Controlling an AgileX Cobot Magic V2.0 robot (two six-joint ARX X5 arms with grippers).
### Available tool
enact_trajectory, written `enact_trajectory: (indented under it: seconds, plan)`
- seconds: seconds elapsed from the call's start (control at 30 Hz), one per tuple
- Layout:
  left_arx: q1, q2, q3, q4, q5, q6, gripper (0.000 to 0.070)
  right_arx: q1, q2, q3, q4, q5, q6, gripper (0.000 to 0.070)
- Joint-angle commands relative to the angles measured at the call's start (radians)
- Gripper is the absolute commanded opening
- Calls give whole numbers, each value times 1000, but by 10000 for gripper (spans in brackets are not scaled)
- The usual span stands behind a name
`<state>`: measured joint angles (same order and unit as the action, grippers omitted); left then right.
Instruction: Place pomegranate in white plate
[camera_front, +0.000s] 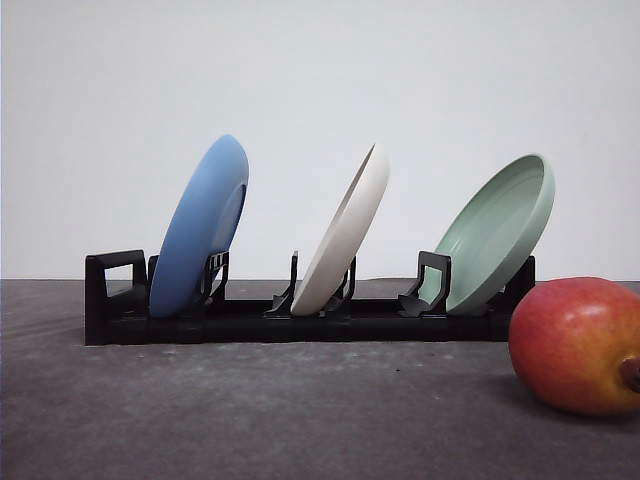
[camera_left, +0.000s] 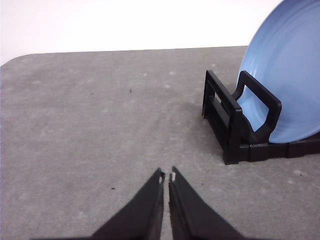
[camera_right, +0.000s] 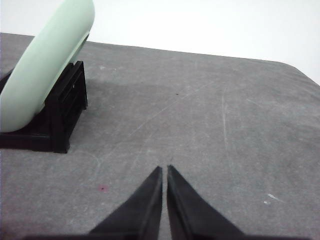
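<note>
Front view: three plates, blue plate (camera_front: 203, 228), white plate (camera_front: 348, 231), green plate (camera_front: 497, 231), one pomegranate (camera_front: 577, 345); both grippers' jaws clenched, empty.

A plain white wall (camera_front: 320, 70) rises behind a scuffed dark grey tabletop (camera_front: 250, 410).

Front view: you look low and level across the desk (camera_front: 250, 410), square onto the black rack (camera_front: 300, 322), fairly near.
Left wrist view: you look down over closed jaws at the rack's blue plate (camera_left: 285, 75) end, close.
Right wrist view: same downward tilt, near the pale green plate (camera_right: 45, 65) end.
Shared: rack ends and desk surface.
</note>
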<state>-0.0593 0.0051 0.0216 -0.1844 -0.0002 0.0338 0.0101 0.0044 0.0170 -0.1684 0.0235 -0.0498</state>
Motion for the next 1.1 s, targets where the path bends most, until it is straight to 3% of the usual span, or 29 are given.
enact_trajectory:
  seconds: [0.0, 0.07, 0.17, 0.27, 0.43, 0.6, 0.8, 0.97, 1.07]
  plan:
    - [2, -2, -10, -2, 5, -19, 0, -2, -1, -5, 12, 2, -2, 10]
    - [2, -2, -10, -1, 5, -56, 0, -1, -1, -5, 12, -2, 21, 10]
    - [2, -2, -10, -2, 5, -104, 0, -1, -1, -5, 10, -22, 141, 10]
    - [2, -2, -10, 16, 5, -127, 0, 0, -1, -2, 13, -36, 213, 9]
    - [-1, 8, 41, 57, 6, -324, 1, 1, 8, 74, 1, -79, 285, 4]
    - [-9, 72, 138, 47, 79, -335, 1, 1, 81, 260, -108, -102, 365, 4]
    - [-20, 241, 288, 37, 272, -334, 1, 1, 246, 538, -242, -208, 316, 4]
    - [-38, 426, 476, -45, 402, -325, 1, 1, 413, 780, -404, -342, 202, 5]
    - [-49, 545, 609, -120, 501, -269, 1, 1, 505, 904, -496, -442, 137, 5]
